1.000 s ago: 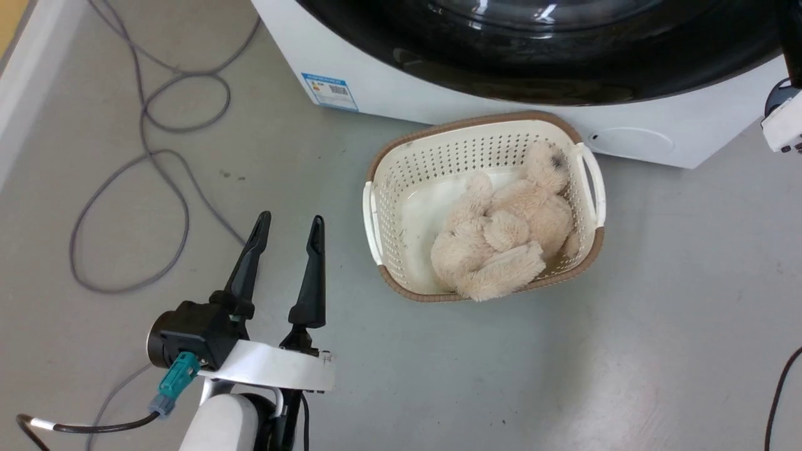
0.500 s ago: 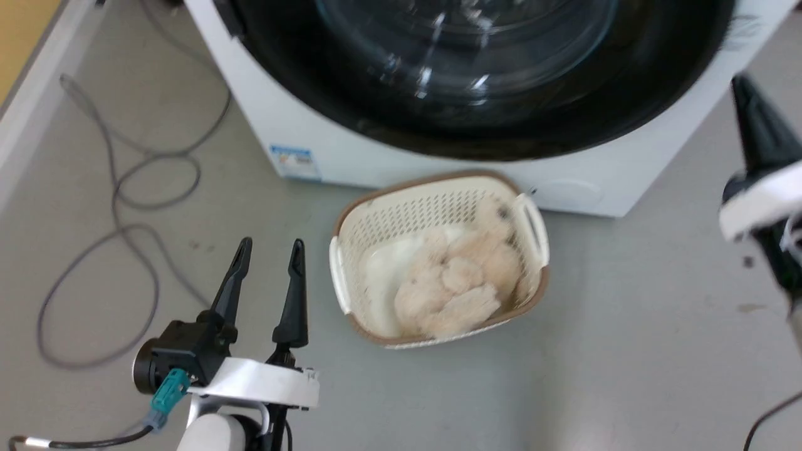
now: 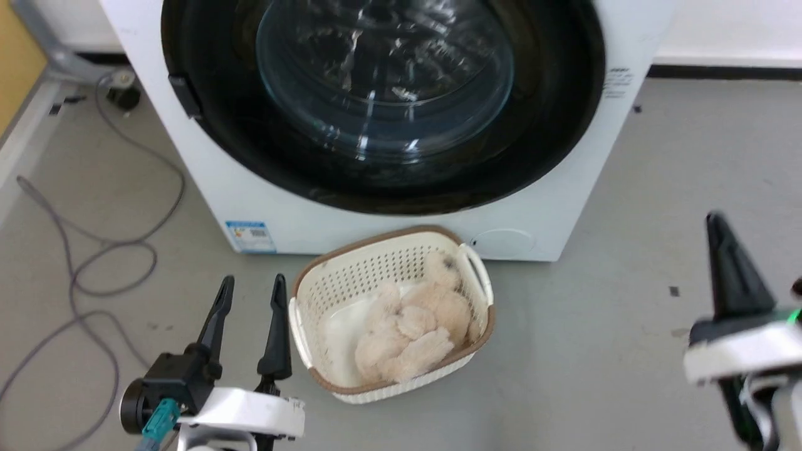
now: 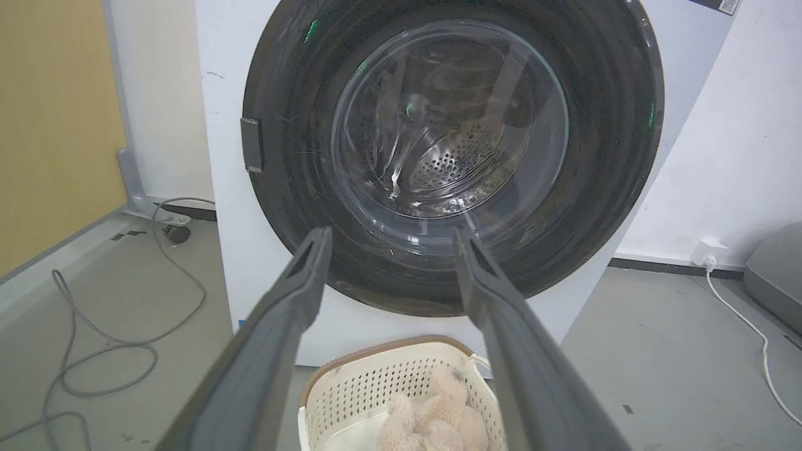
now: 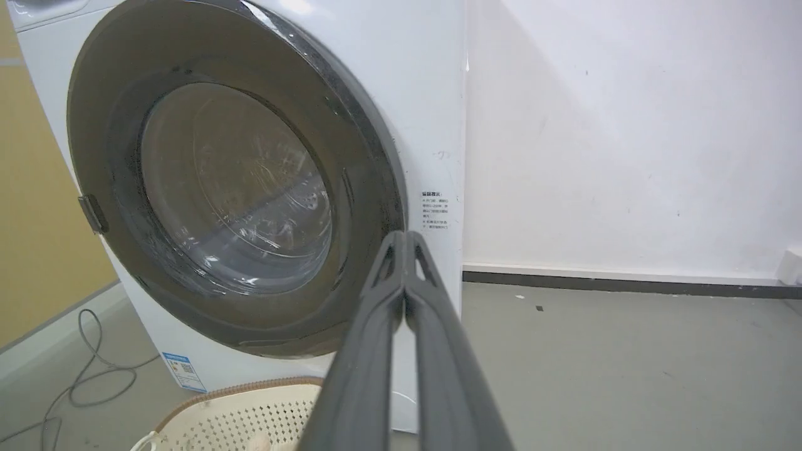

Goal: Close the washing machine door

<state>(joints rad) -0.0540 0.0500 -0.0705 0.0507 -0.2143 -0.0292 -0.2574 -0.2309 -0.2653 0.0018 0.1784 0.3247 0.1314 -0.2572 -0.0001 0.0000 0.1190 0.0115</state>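
Note:
The white washing machine (image 3: 626, 37) stands ahead, and its round black-framed door (image 3: 382, 81) with the bulging glass window lies flat against its front. A perforated steel drum shows through the glass of the door (image 4: 451, 138). My left gripper (image 3: 252, 282) is open and holds nothing, low on the left beside the basket; its fingers (image 4: 294, 294) frame the door from a distance. My right gripper (image 3: 717, 225) is shut and holds nothing, apart from the machine on the right. In the right wrist view that gripper (image 5: 404, 237) points toward the door's (image 5: 232, 188) right edge.
A cream basket (image 3: 388, 266) holding a beige plush toy (image 3: 410, 326) sits on the grey floor right before the machine. Grey cables (image 3: 94, 263) loop on the floor at left. A white cable (image 4: 745, 313) and socket are at the right wall.
The whole head view has shifted, so more of the machine and door shows now. My right gripper rose a little and moved sideways. The left gripper stays open.

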